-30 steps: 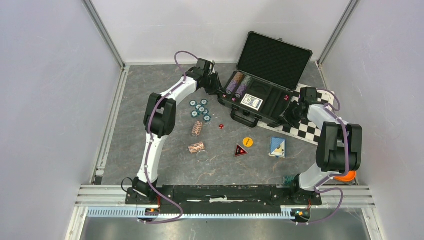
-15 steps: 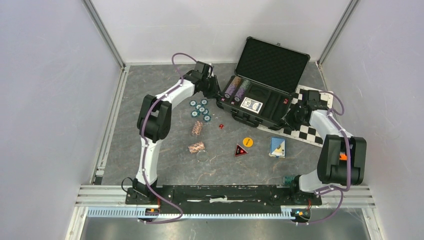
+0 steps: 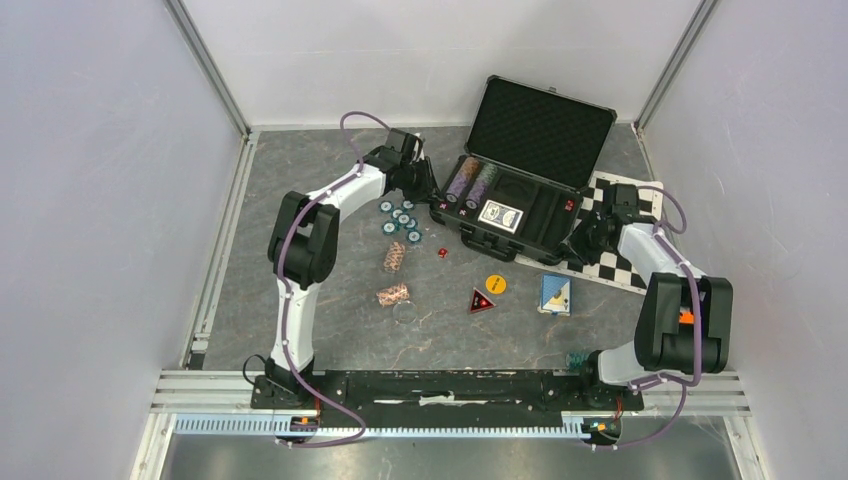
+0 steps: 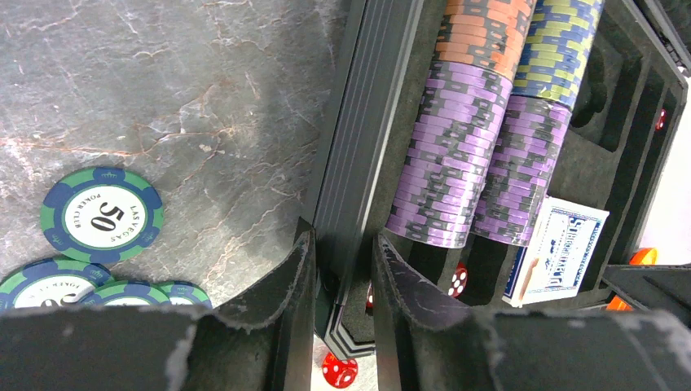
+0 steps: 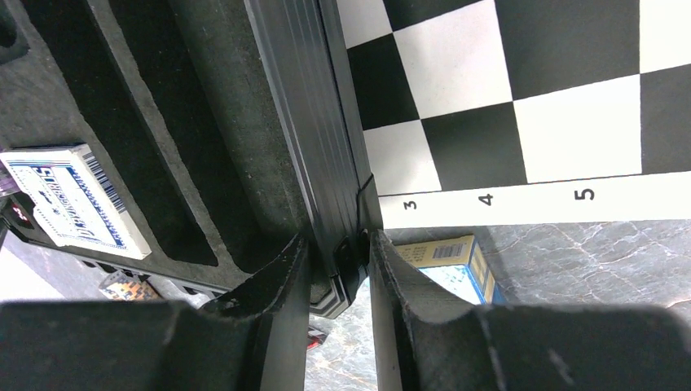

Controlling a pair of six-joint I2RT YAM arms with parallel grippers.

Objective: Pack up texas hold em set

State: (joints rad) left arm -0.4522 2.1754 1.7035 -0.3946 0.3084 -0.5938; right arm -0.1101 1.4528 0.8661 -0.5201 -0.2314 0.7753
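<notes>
My left pincer is clamped on the left-hand wall of the case and my right pincer on its right-hand wall. I see loose chips on the surface left of it.

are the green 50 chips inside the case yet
No, the green chips lie on the table, outside the case wall.

Both arms stretch far forward and bend inward toward each other. The left end effector pinches one side wall of the case between narrowly spaced fingers. The right end effector clamps the opposite wall likewise.
</notes>
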